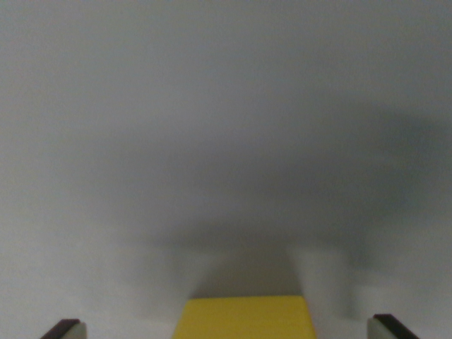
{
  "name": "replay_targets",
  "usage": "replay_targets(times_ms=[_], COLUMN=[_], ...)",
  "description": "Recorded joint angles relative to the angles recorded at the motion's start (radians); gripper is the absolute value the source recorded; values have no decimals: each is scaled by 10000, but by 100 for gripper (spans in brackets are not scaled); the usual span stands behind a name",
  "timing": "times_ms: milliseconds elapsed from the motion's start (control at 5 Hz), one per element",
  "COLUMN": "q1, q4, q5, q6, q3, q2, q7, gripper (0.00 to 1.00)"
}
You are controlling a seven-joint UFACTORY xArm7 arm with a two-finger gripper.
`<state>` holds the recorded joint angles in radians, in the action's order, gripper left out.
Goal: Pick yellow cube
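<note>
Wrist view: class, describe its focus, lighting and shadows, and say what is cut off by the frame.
In the wrist view, the grey surface is soft and featureless, evenly lit; a darker shadow spreads at the wrist view's right and above the yellow cube, which the bottom edge crops; only the fingertips show, at the bottom corners, slightly blurred.

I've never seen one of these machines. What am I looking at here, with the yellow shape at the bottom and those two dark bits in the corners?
This single picture comes from a camera on the robot arm's wrist, looking past its gripper at a plain grey surface. The two dark-edged pieces in the bottom corners are the gripper's fingertips, spread wide apart. The yellow shape is the top of a yellow cube, sitting midway between them, with clear gaps on both sides. So nothing is held yet. The darker patches on the surface are shadows.
</note>
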<state>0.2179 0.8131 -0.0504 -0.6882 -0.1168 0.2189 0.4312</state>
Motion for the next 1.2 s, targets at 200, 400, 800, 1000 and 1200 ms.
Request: replay_targets(times_ms=[200, 400, 800, 1000, 1200], q1=[0, 40, 66, 66, 78], q4=[0, -164, -272, -272, -323], q5=[0, -4, -7, -7, -8], q6=[0, 177, 293, 293, 349], q3=[0, -32, -53, -53, -63], q2=[0, 47, 77, 77, 92], q7=[0, 88, 146, 146, 174], gripper=[0, 0, 0, 0, 0])
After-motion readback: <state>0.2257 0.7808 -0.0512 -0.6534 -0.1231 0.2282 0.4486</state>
